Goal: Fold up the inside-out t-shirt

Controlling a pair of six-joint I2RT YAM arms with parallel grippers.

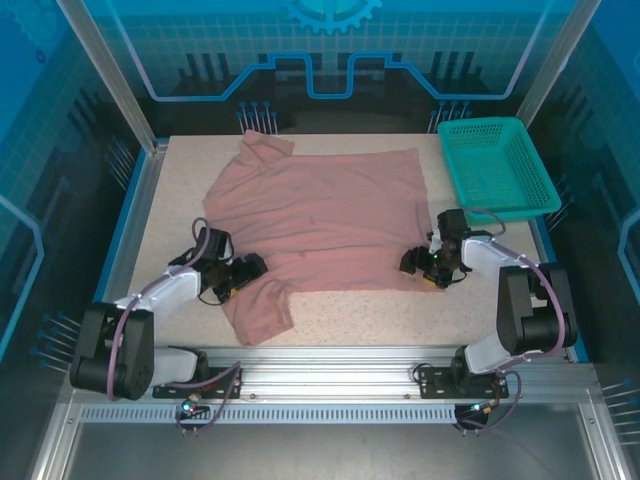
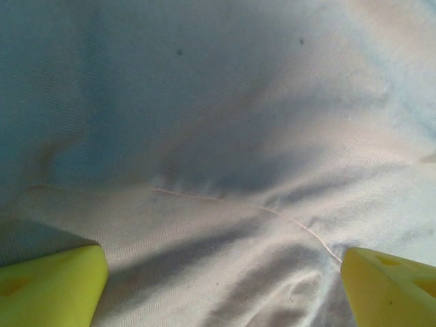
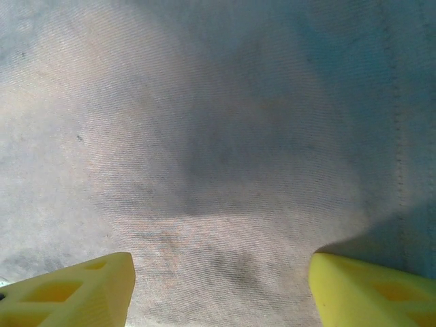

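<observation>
1. t-shirt (image 1: 320,220) lies spread flat across the middle of the bench (image 1: 180,200), salmon-pink, one layer-pair, sleeves at far-left and near-left, hem edge toward the right
2. progress: no fold made yet as far as the top view shows; cloth looks mostly smoothed, small wrinkles near the near edge, near-left sleeve sticks out toward the arm bases; whole folding job left, judged early stage
3. left claw (image 1: 245,272) low over the near-left part of the shirt, right where the near sleeve meets the body; jaws spread wide, nothing pinched; left wrist view has yellow fingers (image 2: 54,286) far apart with a seam line of cloth running between them
4. right claw (image 1: 412,262) low on the near-right corner by the hem; jaws apart, no cloth clamped; fingers (image 3: 75,289) straddle plain fabric, a stitched line showing at the right
5. both arms reach inward from their bases, forearms low, claws pointing toward each other along the shirt's near edge
6. teal basket (image 1: 495,165) at far right, just beside the shirt's far-right corner, whether touching cannot tell
</observation>
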